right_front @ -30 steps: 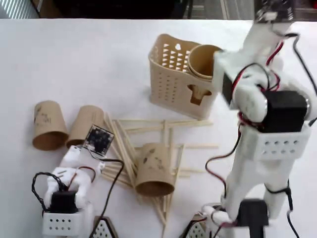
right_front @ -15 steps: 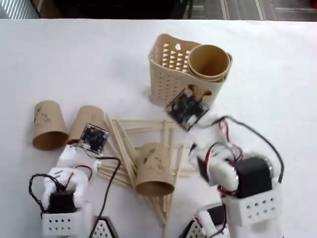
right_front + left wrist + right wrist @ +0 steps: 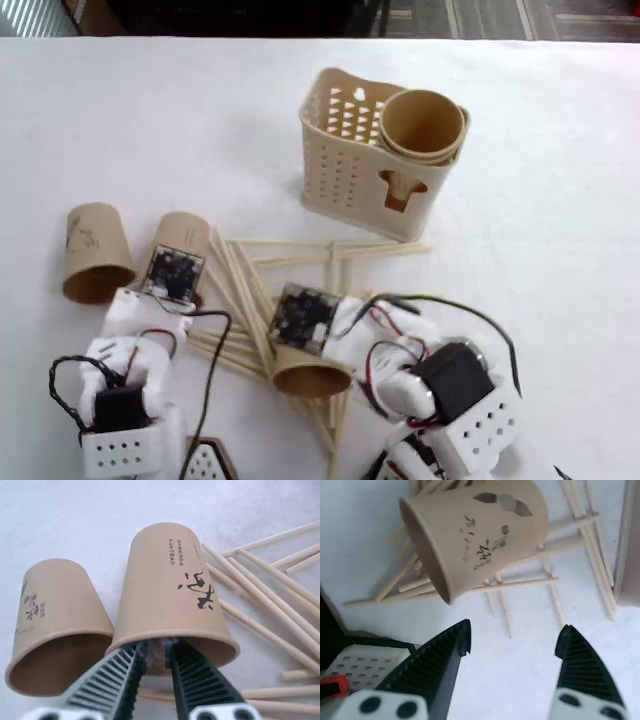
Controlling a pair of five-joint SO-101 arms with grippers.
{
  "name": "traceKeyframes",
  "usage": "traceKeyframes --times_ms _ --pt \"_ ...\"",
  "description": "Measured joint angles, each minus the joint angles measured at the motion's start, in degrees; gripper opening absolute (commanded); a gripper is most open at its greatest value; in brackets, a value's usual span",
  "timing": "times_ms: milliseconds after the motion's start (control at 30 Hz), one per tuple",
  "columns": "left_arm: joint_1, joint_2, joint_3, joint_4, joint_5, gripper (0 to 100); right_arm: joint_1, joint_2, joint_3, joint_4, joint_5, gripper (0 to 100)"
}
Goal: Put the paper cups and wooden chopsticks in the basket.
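A cream basket [image 3: 355, 165] stands at the back with two nested paper cups [image 3: 422, 125] inside it. Two paper cups lie on their sides at the left, the outer one [image 3: 93, 252] [image 3: 52, 622] and the inner one [image 3: 185, 232] [image 3: 170, 595]. My left gripper [image 3: 157, 661] is nearly shut, both fingers at the inner cup's mouth. A third cup [image 3: 312, 375] [image 3: 475, 530] lies on a scatter of wooden chopsticks [image 3: 330, 250] [image 3: 520, 582] in the middle. My right gripper [image 3: 515, 635] hangs open just short of that cup's mouth, nothing between its fingers.
White table [image 3: 180, 110] with open room at the back left and at the far right. The basket's wall [image 3: 629, 540] rises close beside the right gripper. More chopsticks [image 3: 260, 605] lie right beside the cup at my left gripper.
My right arm has swung down from the basket to low over the middle cup. My left arm has edged left at the inner cup's mouth.
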Motion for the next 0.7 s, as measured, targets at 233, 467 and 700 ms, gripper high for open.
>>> traceKeyframes --times_ms 233,467,700 --pt "0.0 0.0 0.0 -0.1 0.0 8 -9.8 0.1 2.5 -1.9 -2.5 27.6" --pt "0.0 0.0 0.0 -0.1 0.0 8 -14.1 -0.1 6.2 -7.4 -6.1 27.6" --pt "0.0 0.0 0.0 -0.1 0.0 8 -11.9 0.1 15.7 -19.6 -6.2 22.3"
